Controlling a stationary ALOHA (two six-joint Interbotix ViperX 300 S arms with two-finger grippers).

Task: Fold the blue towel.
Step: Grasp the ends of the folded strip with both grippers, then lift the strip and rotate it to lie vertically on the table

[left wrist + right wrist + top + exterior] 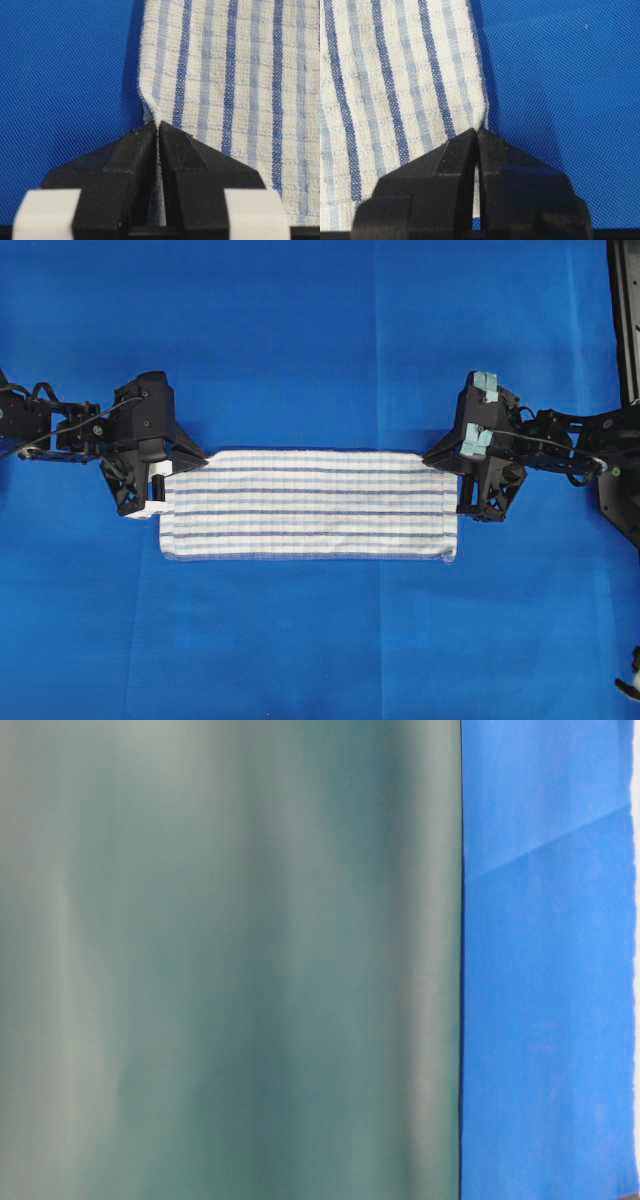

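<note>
The blue towel [310, 505], white with blue stripes, lies flat as a long band on the table. My left gripper [168, 480] is at its left end. In the left wrist view the jaws [158, 126] are shut on the towel's [235, 75] edge near a corner, with cloth pinched between them. My right gripper [452, 472] is at the right end. In the right wrist view the jaws [477, 131] are shut on the towel's [395, 75] edge near a corner, with a strip of cloth between them.
The plain blue table covering [320, 340] surrounds the towel on all sides. A black frame [625, 320] stands at the right edge. The table-level view is mostly blocked by a blurred grey-green surface [230, 960], with blue cloth [550, 1020] beside it.
</note>
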